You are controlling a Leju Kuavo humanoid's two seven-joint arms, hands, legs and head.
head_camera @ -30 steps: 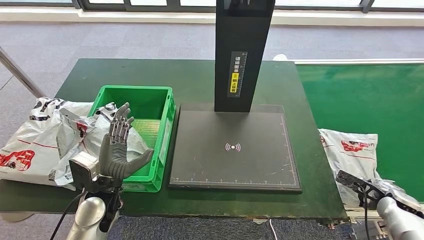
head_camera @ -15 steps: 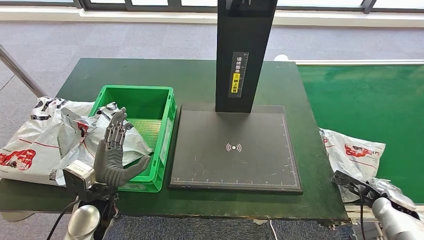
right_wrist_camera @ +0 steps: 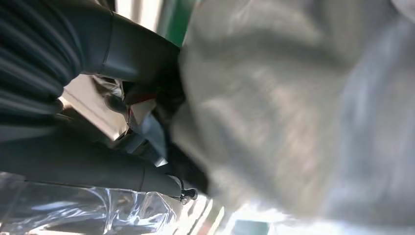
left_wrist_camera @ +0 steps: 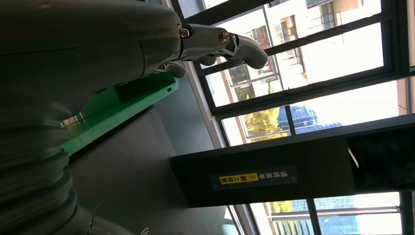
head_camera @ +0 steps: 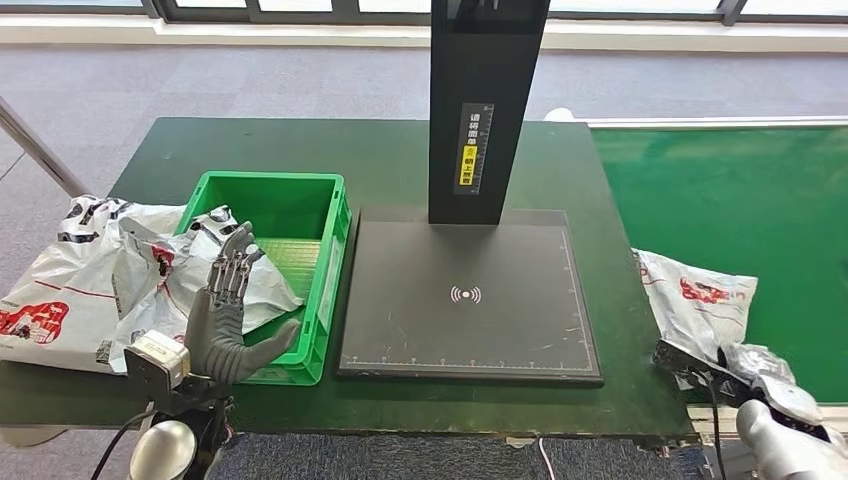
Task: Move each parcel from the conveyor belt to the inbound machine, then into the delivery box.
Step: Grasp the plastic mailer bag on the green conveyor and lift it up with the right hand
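At the belt's edge, right robot hand (head_camera: 752,368) grips the white parcel (head_camera: 700,302); left robot hand (head_camera: 228,305) spread, empty.

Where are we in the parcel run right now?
Done: white parcels are piled at the green delivery box, spilling over its left side. In hand: the right hand is at the parcel on the conveyor belt. Left: scanning on the inbound machine, boxing it.

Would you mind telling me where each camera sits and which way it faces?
Head view: high on the body, facing forward and down at the table; left hand and right hand show.
Left wrist view: behind the left hand, facing the scanner column and windows.
Right wrist view: behind the right hand, against the parcel.
Shared: column, parcel.
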